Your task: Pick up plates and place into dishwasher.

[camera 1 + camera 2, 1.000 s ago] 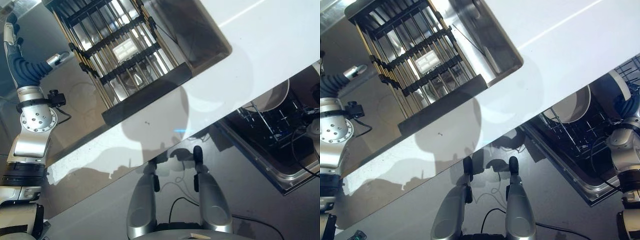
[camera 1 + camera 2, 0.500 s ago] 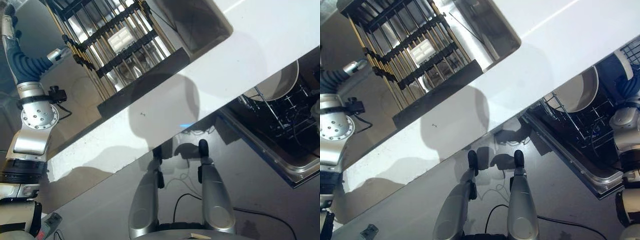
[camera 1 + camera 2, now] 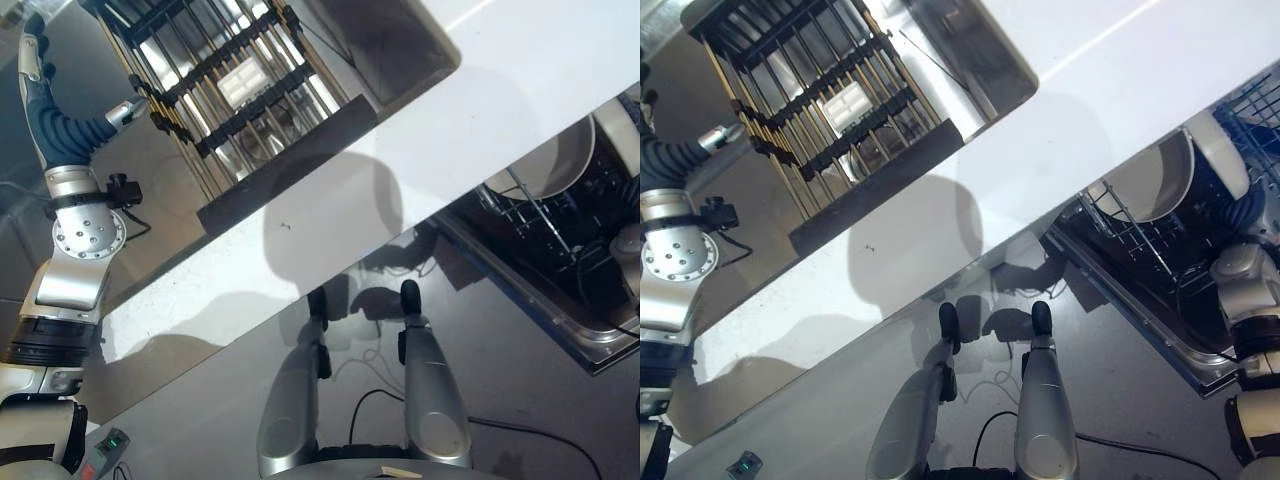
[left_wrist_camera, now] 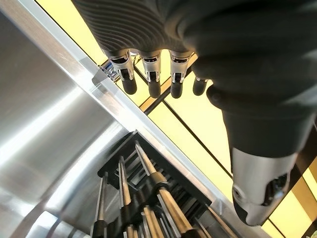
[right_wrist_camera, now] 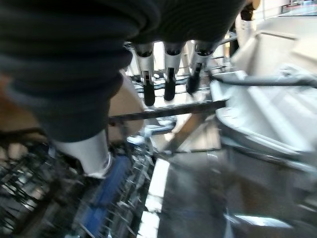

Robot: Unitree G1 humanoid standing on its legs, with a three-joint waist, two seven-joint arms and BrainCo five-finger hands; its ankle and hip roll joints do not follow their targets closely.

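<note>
At the sink's left side I see my left hand [image 4: 163, 74] beside the dish rack [image 3: 230, 80], fingers relaxed, grasping nothing. Right of the white counter [image 3: 520, 90], a plate [image 3: 1145, 180] stands in the dishwasher rack [image 3: 1130, 250]; my right hand [image 5: 168, 69] hangs released over it.

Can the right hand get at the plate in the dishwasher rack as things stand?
Probably yes: the right hand hangs open just above the rack, the plate stands upright at its edge, and nothing sits between them.
</note>
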